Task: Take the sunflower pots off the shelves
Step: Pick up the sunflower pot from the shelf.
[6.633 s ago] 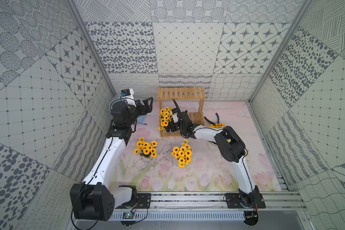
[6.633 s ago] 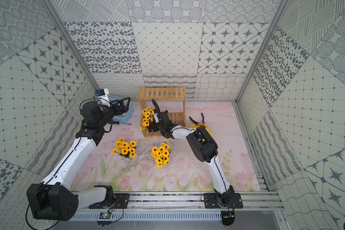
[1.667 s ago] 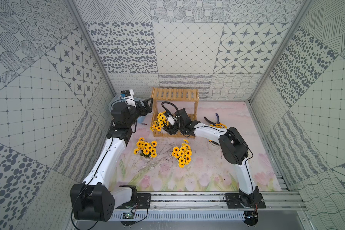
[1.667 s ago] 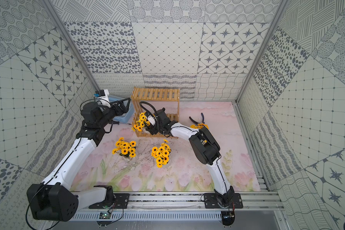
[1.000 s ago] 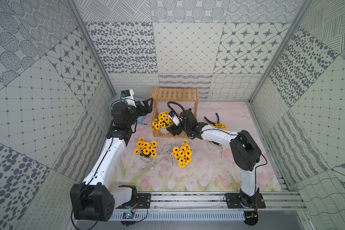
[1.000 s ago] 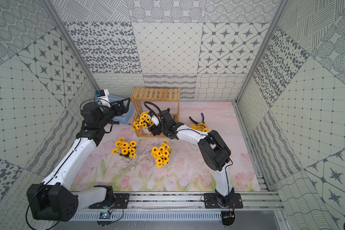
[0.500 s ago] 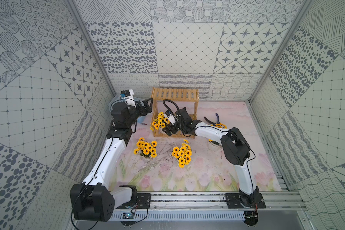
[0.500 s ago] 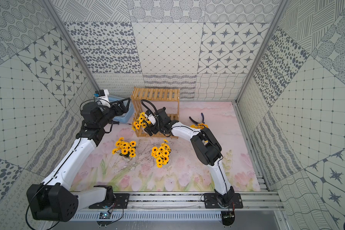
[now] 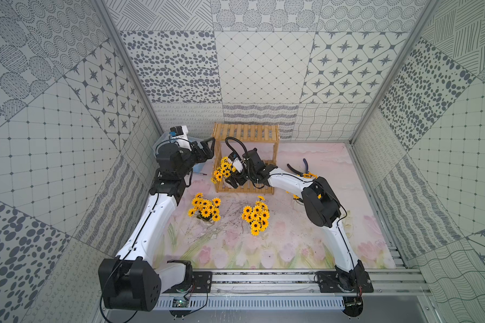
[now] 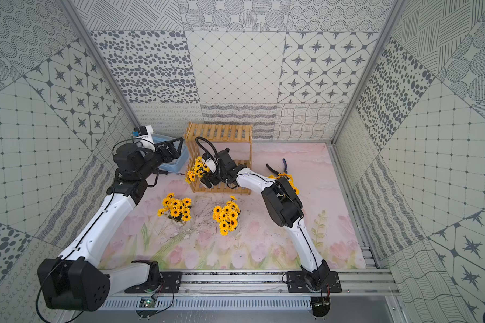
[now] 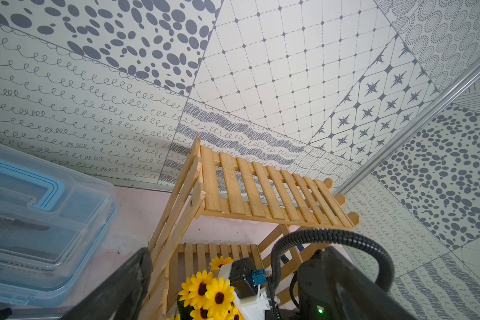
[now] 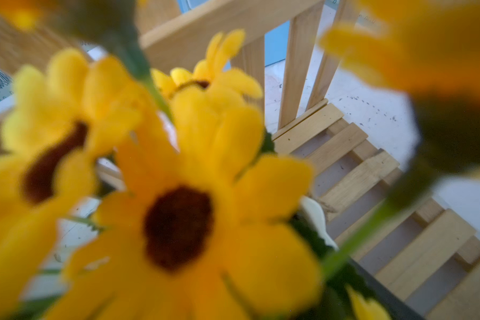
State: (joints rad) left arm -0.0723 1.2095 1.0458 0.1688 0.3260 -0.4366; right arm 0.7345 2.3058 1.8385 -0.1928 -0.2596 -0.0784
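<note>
Since the view from several seconds back, the shelves (image 9: 245, 132) have slid a little toward the left arm's side. The sunflower pot (image 9: 223, 170) at the lower tier's end now pokes its yellow blooms out through the rack's open side.

My right gripper (image 9: 234, 183) sits inside the lower tier, close against that pot. The right wrist view is filled with blurred petals, so I cannot tell how wide its jaws stand or whether they grip anything.

My left gripper (image 9: 211, 148) hovers beside the upper corner of the shelves, near the pale blue toolbox (image 11: 47, 210). Its jaws are spread wide and hold nothing.

Two more pots stand on the floral surface (image 9: 263, 251) in front of the shelves: a second pot (image 9: 205, 208) nearer the left arm and a third pot (image 9: 255, 216) nearer the middle. A fourth pot (image 9: 305, 176) is mostly hidden behind the right arm's elbow, near dark pliers (image 9: 300, 167).
</note>
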